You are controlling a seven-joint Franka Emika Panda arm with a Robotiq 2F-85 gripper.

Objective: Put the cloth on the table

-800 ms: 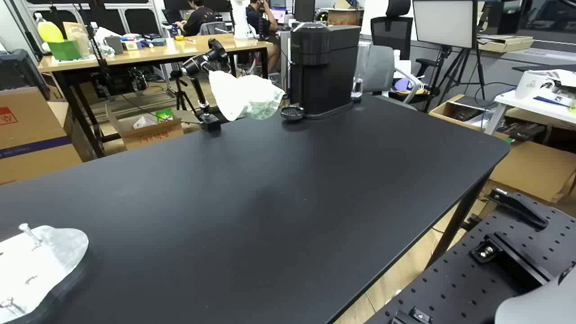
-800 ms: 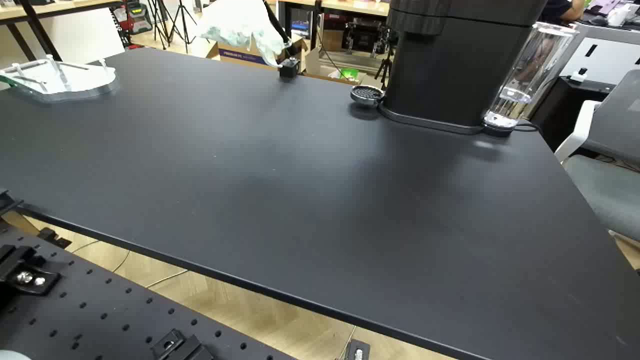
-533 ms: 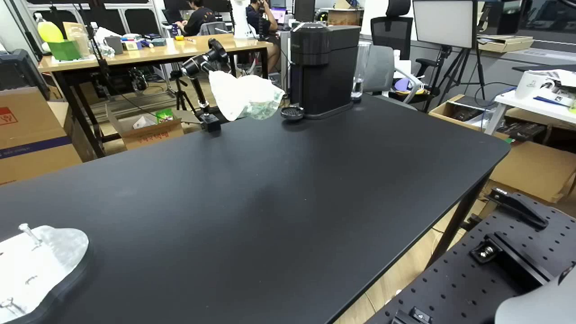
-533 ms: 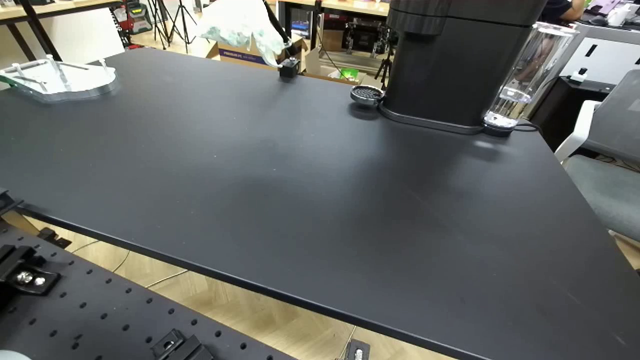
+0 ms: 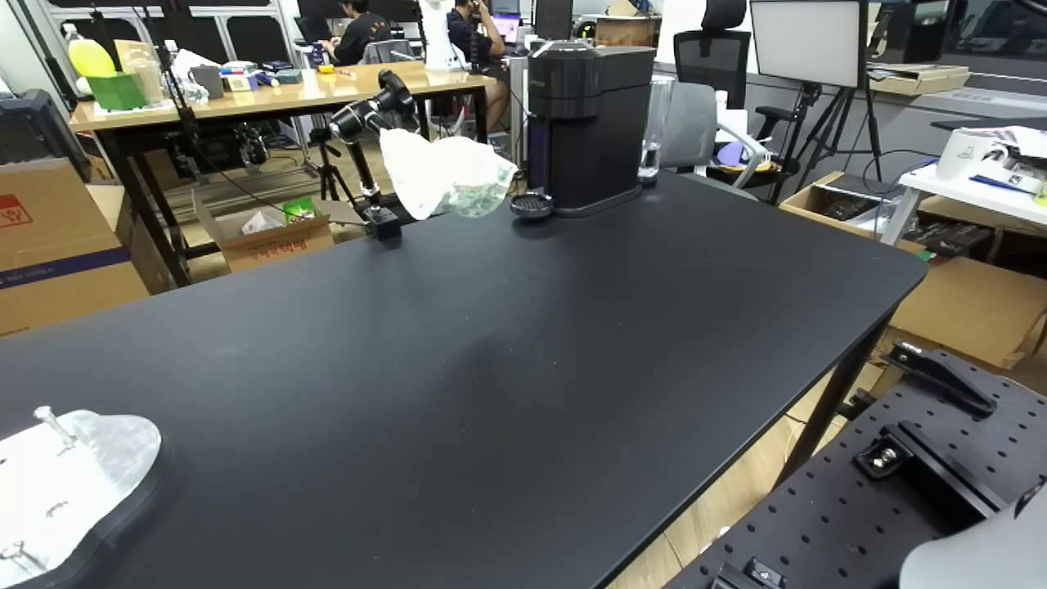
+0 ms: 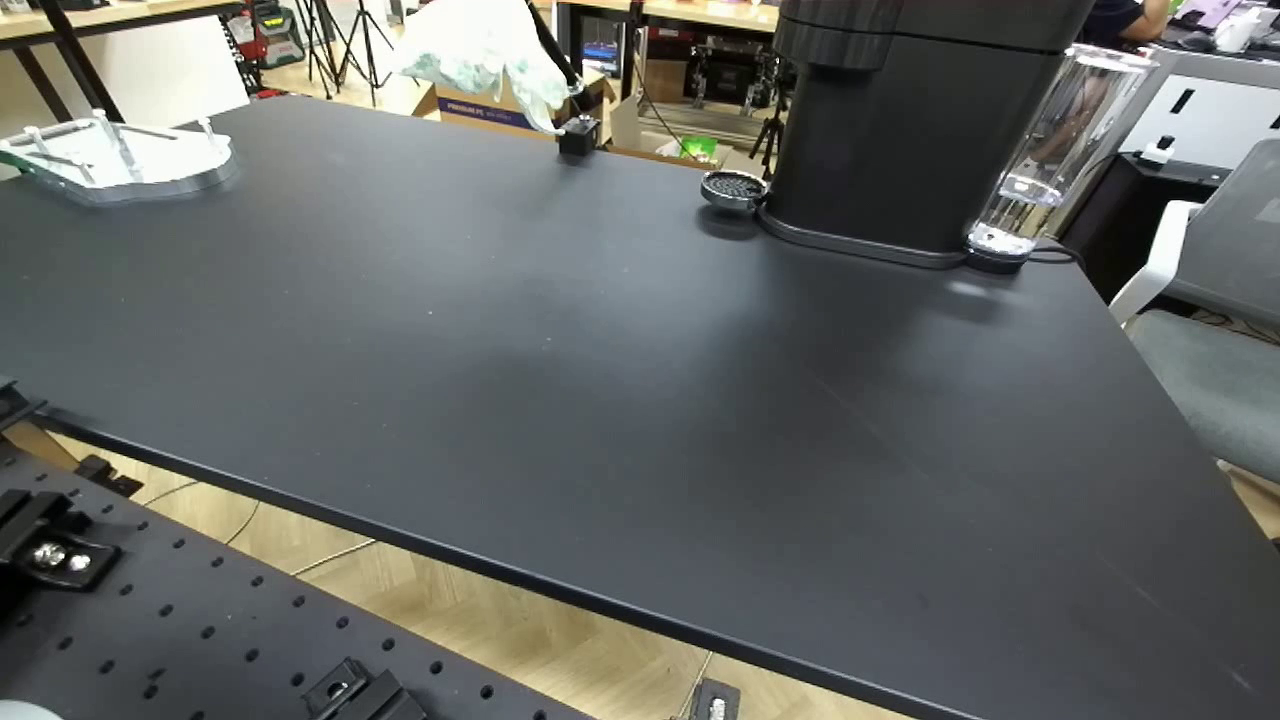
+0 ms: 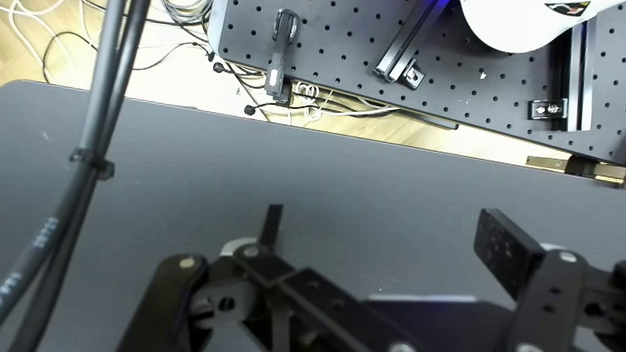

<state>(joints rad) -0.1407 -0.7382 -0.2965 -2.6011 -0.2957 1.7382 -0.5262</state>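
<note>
A white cloth with a pale green pattern (image 5: 446, 172) hangs draped at a black stand on the far edge of the black table (image 5: 458, 393). The cloth also shows in an exterior view (image 6: 490, 55), with its lower end hanging beside the stand's base. The cloth is out of the wrist view. My gripper (image 7: 381, 215) shows only in the wrist view. Its two fingers are wide apart, with nothing between them, above the dark table top (image 7: 352, 181). In both exterior views the gripper is out of frame, so its distance to the cloth cannot be told.
A tall black machine (image 6: 900, 140) stands at the far edge, with a clear cylinder (image 6: 1060, 150) and a small round tray (image 6: 735, 188) beside it. A white board with pegs (image 5: 98, 458) lies on the table. The black stand (image 5: 360, 155) rises at the far edge. A perforated plate (image 7: 342, 44) adjoins the table.
</note>
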